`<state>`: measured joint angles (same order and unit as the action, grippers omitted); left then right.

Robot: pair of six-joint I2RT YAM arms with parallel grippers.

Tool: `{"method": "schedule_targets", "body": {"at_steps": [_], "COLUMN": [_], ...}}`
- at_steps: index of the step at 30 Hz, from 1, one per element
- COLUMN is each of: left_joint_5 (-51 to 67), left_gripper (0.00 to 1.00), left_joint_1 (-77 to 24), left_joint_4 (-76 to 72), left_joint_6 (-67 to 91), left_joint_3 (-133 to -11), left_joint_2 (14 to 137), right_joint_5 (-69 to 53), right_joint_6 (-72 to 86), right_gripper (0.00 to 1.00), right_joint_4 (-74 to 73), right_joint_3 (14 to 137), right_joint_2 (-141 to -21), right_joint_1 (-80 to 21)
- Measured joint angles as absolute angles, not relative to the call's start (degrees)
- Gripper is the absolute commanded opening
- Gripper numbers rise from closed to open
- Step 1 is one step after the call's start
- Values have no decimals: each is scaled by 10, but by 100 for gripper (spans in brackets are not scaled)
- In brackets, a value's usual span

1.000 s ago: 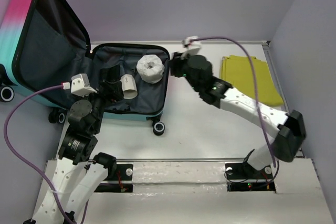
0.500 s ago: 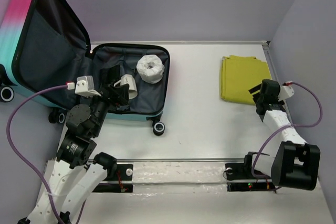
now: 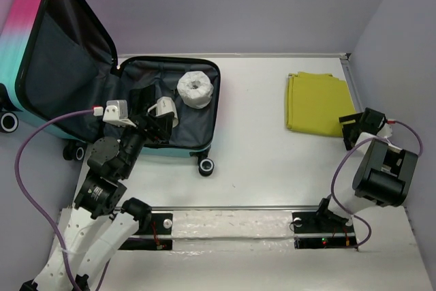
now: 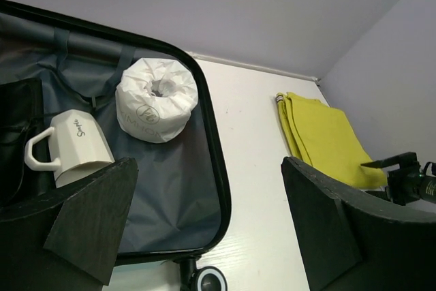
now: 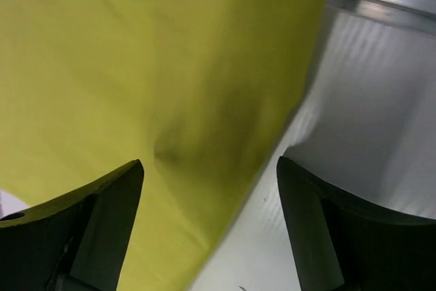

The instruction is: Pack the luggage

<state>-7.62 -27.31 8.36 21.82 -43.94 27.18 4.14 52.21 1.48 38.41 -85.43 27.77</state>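
The desk (image 3: pixel 259 161) carries the luggage (image 3: pixel 65 66) at its far left, open with the lid propped up. A folded yellow cloth (image 3: pixel 317 103) lies well apart on the right. Inside the luggage sit a wrapped paper roll (image 3: pixel 195 89) and a white mug (image 3: pixel 165 112). The left hand (image 4: pixel 208 189) hovers over them, fingers apart. The right hand (image 5: pixel 208 189), also spread, straddles the cloth's near right corner. Pinching only the top layer would likely let the cloth unfold and drag.
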Motion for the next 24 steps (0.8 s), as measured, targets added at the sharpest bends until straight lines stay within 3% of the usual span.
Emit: {"method": "schedule_targets", "body": {"at_steps": [3, 5, 6, 9, 17, 24], "left_joint_5": [-68, -59, -54, -34, 63, 162], "left_gripper": [99, 99, 99, 99, 99, 96], "left_joint_1": [-273, -273, -273, -273, -268, -273], "left_joint_4": [81, 77, 73, 61, 36, 14], "left_joint_6": [217, 217, 217, 217, 220, 239], "left_joint_3": [-439, -438, -437, -434, -434, -435], "left_joint_2": [272, 272, 272, 278, 353, 463], "right_joint_5": [-16, -44, -57, -89, -126, -170], "right_joint_6": [528, 531, 530, 527, 477, 413], "right_gripper": [66, 46, 30, 7, 7, 7], "right_joint_4": [57, 79, 89, 110, 122, 104], "right_joint_3": [386, 390, 396, 403, 425, 329], "right_joint_2": [-877, -896, -912, -945, -965, -852], "right_joint_1": [277, 278, 278, 277, 155, 70]}}
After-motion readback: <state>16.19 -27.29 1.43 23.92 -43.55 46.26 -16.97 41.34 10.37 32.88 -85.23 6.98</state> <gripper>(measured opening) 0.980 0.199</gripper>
